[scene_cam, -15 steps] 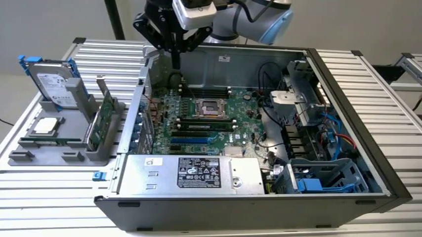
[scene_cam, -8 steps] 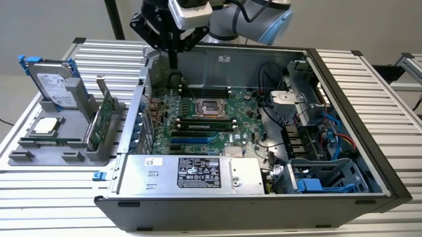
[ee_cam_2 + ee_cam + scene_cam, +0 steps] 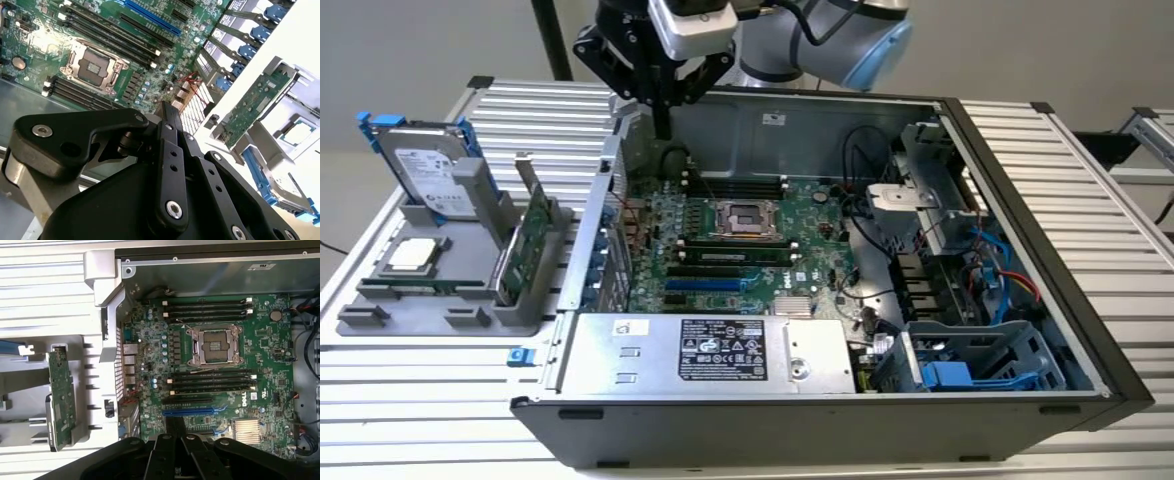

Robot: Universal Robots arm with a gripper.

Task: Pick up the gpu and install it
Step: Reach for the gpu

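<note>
While gpu stands in grey rack on slatted table, hand hangs pressed together.

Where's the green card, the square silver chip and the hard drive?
gpu (image 3: 535,250), exterior view, green board face.
processor chip (image 3: 411,256), exterior view, silver top.
hard drive (image 3: 423,172), exterior view, labelled face.
</note>
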